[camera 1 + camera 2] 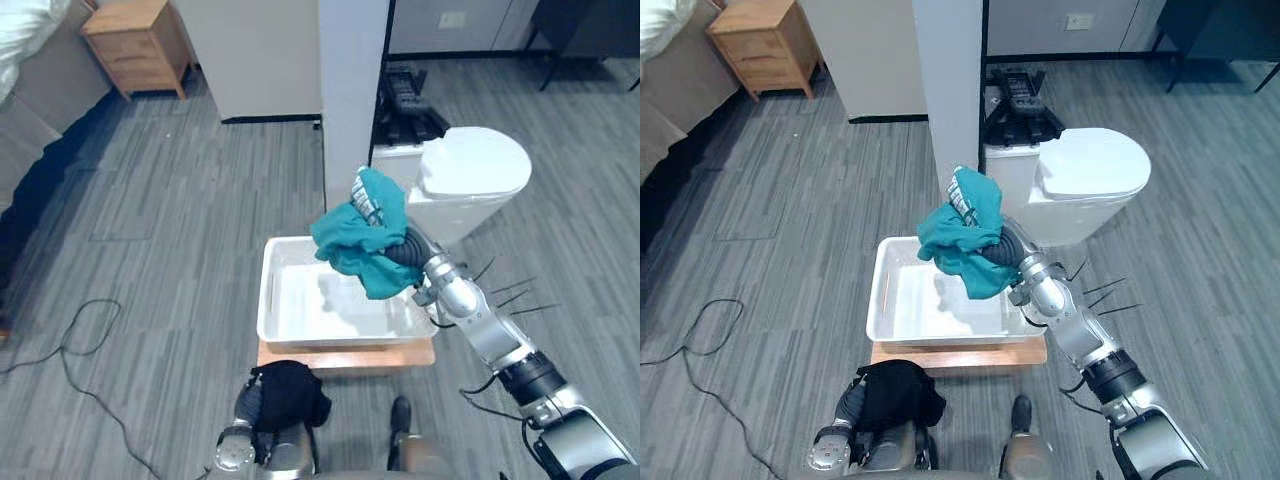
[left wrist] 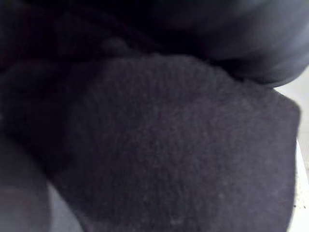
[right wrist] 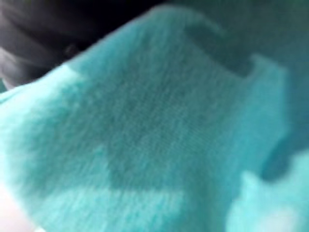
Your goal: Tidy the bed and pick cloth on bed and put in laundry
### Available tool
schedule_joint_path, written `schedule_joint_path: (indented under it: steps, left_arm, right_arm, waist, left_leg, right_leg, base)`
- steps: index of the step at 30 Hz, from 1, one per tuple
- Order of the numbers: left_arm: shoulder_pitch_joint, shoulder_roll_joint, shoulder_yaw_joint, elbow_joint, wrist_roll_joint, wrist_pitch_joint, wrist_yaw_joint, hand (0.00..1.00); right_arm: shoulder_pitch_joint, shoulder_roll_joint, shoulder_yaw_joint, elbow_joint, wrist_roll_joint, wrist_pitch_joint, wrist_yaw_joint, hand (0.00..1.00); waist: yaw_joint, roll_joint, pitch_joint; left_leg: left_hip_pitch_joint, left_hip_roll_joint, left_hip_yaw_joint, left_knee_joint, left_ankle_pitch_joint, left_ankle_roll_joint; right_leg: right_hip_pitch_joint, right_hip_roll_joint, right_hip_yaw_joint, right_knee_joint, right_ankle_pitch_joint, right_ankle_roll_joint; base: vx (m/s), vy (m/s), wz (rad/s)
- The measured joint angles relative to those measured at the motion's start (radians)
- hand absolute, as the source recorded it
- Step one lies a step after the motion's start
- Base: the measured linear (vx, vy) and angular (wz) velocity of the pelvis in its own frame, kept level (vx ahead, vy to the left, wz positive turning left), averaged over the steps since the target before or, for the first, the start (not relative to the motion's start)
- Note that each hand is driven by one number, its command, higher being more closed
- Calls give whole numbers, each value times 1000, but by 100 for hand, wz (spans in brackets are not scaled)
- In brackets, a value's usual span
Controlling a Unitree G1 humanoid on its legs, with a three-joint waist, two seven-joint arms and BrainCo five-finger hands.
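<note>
Right hand [image 1: 370,206] clutches the teal cloth [image 1: 348,242] above the white tub [image 1: 267,300].

Black cloth [image 2: 159,145] is seen very close up, fuzzy weave resolved, folds darker. A pale surface [image 2: 303,193] is glimpsed just beside it.

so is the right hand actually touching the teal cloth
Touching. The left eye view shows the teal cloth bunched round the right hand, which grips it.
</note>
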Motion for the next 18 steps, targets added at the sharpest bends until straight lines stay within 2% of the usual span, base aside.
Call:
schedule_joint_path:
  steps: [1, 2, 3, 4, 5, 6, 10, 14, 15, 18]
  left_arm:
    - [5, 0, -2, -2, 0, 0, -2, 100]
    - [14, -1, -3, -6, 0, 0, -2, 100]
    - [16, 12, 13, -16, -12, 0, -4, 100]
    - [13, 13, 22, -17, -12, 0, -4, 100]
    - [12, 16, 23, -16, -12, 1, -7, 100]
    - [10, 23, 19, -17, -12, 1, -21, 100]
    - [-4, 32, 6, -20, -11, 1, -22, 100]
    - [-24, 29, -38, -21, -11, -3, -21, 100]
    - [-31, 29, -56, -21, -11, -4, -21, 100]
    - [-31, 21, -66, -22, -12, -10, -21, 100]
  right_arm:
    - [-1, -4, 3, 2, 0, 2, 0, 100]
    - [-2, -6, 6, 10, 0, 3, 1, 100]
    - [2, 16, 18, 40, 1, 5, 5, 100]
    - [6, 11, 20, 40, 1, 4, 18, 100]
    - [9, 8, 18, 40, 1, 4, 20, 100]
    - [35, 7, -3, 40, 0, 4, 22, 100]
    - [97, 23, -19, 47, -18, 4, 31, 100]
    - [116, 60, -20, 133, -30, 11, 45, 100]
    - [109, 67, -20, 185, -41, 13, 45, 0]
    - [69, 72, -20, 308, -66, 25, 43, 0]
  waist:
    - [2, 5, 0]
    - [4, 13, -4]
    - [9, -30, -6]
    - [4, -54, -5]
    - [3, -60, -6]
    - [3, -61, -10]
    - [1, -60, -10]
    - [-5, -55, -9]
    - [-5, -49, -5]
    - [-10, -24, 8]
  left_leg:
    - [1, -15, -24, -67, -3, 0]
    - [30, -27, -56, -231, 16, -9]
    - [81, -66, -12, -330, 56, 11]
    - [106, -93, 1, -385, 81, 25]
    - [117, -104, 8, -404, 93, 34]
    - [136, -122, 11, -428, 105, 38]
    - [142, -128, 8, -459, 111, 32]
    - [142, -128, 6, -514, 142, 23]
    - [141, -128, 7, -529, 151, 20]
    - [140, -128, 8, -531, 152, 20]
  right_leg:
    - [-2, -1, 1, -2, 0, 1]
    - [-9, 2, 6, -8, -1, 3]
    - [3, -27, 24, -44, 2, 10]
    - [8, -52, 24, -57, 6, 7]
    - [7, -62, 24, -55, 13, 12]
    - [11, -77, 24, -48, 38, 23]
    - [4, -75, 4, -51, 41, 27]
    - [-21, -73, -10, -51, 53, 37]
    - [-30, -73, -10, -51, 61, 33]
    - [-33, -72, -8, -47, 67, 26]
  base:
    - [-25, 73, -14]
    - [-6, 98, -26]
    - [42, 63, -24]
    - [67, 30, -17]
    - [66, 38, 3]
    - [45, 63, -1]
    - [86, 28, 0]
    - [56, -37, 3]
    - [0, 0, 0]
    - [-22, 8, -3]
